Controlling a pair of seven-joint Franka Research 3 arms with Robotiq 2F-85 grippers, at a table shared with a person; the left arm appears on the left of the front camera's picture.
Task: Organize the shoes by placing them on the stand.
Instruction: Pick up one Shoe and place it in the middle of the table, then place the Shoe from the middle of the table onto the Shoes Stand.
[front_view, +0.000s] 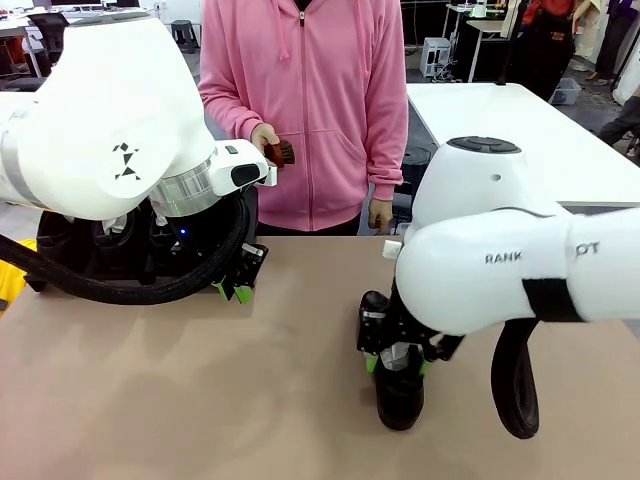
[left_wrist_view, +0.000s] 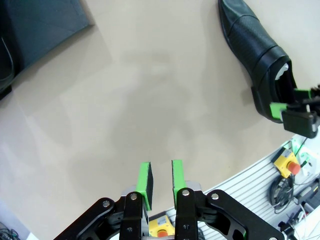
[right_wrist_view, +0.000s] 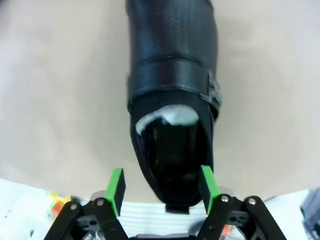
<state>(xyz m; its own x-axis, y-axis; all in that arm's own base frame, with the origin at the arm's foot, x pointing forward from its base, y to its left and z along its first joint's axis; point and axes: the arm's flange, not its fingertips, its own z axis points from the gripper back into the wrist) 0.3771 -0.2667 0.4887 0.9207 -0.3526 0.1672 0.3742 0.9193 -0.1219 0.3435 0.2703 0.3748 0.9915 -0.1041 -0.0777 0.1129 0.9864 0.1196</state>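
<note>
A glossy black leather shoe (right_wrist_view: 172, 95) with a rounded toe, a strap with a small metal buckle and a pale grey lining lies flat on the smooth tan table (front_view: 200, 400), and the right gripper (right_wrist_view: 162, 189) stands over its heel, green pads spread wide on either side, whether touching the leather I cannot tell. The left gripper (left_wrist_view: 160, 179) hangs above bare tabletop with its fingers narrow and nothing between them. A matte black stand (left_wrist_view: 35, 25) shows at a corner of the left wrist view, well apart from the shoe.
</note>
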